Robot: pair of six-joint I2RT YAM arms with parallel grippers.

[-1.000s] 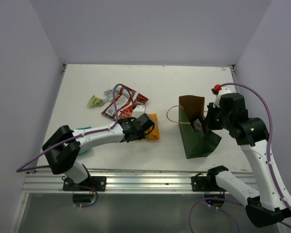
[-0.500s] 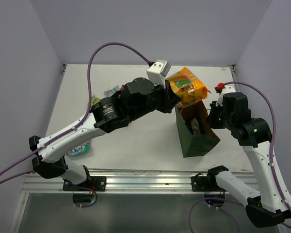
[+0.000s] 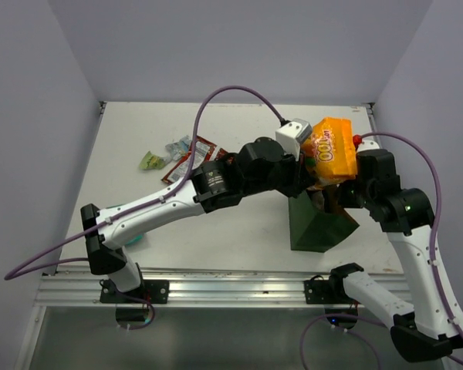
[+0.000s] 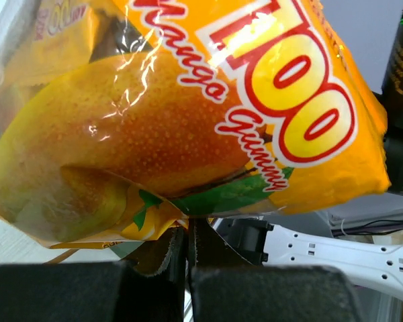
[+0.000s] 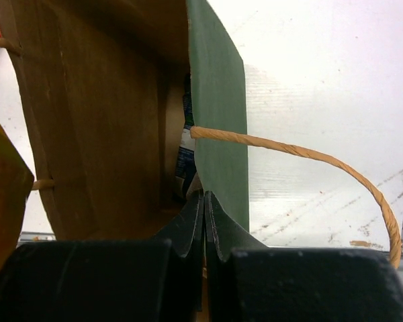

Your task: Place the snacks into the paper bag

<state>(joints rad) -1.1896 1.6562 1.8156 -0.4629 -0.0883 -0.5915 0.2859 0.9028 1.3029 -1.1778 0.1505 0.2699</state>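
Packet (image 3: 333, 150) is showing orange-yellow and glossy, and it is hanging in the air right over the mouth of the bag (image 3: 316, 231), not yet inside it. The left gripper (image 3: 307, 171) is clenching on the packet's lower edge, holding it up. The bag is standing upright on the table (image 3: 139, 123) at the right, dark green outside, and the right gripper (image 3: 341, 199) is pinching its right wall, fingers closed on the paper. The top view is giving only the packet's colour and large digits. The left wrist view is filling with the packet (image 4: 188, 114) and is revealing a printed mango, a green leaf, red script reading "Mango Gummy" and big yellow numerals outlined in red, with glare running across the crinkled film. The left gripper (image 4: 188, 245) is biting the bottom seam there, jaws pressed together. The right wrist view is looking into the bag: brown kraft lining (image 5: 101, 121), a green wall (image 5: 218, 121) clamped in the right gripper (image 5: 203, 215), and a twisted tan handle (image 5: 309, 155) arching out to the right. A blue-and-white sliver (image 5: 185, 157) is peeking from deep inside, too hidden to identify. The top view is showing the other snacks (image 3: 191, 158) lying well apart on the table's far left.
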